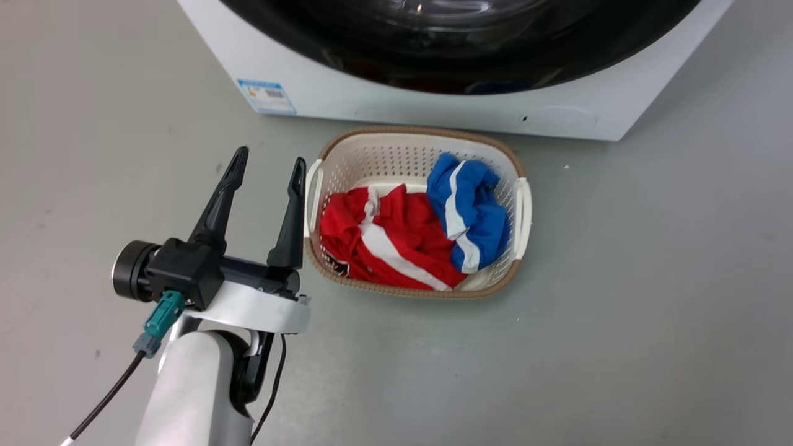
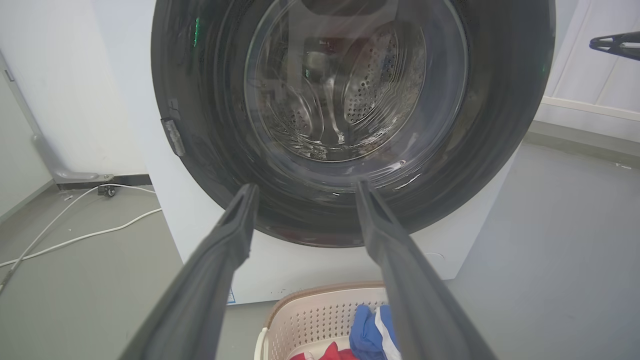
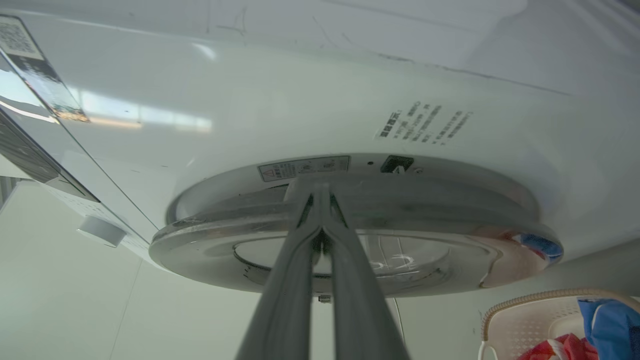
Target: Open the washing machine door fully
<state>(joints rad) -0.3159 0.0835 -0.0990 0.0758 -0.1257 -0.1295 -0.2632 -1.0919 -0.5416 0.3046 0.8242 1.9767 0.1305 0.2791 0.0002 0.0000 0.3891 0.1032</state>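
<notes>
1. While your left hand (image 1: pixel 271 157) hangs spread, the washing machine door (image 2: pixel 350 100), glossy black around clear glass, fronts the washing machine (image 1: pixel 328 93).
2. Your right hand (image 3: pixel 320 192) is pressed together at its rim.

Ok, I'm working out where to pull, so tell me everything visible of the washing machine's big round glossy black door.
The washing machine door is a very large round disc of glossy black with a bulging clear glass centre; the perforated steel drum shows through it. A small grey tab sits on one edge. It stands partly open on the big white washing machine. The right gripper, fingers together, points at its rim; contact is unclear. The open left gripper hovers before it, apart.
</notes>
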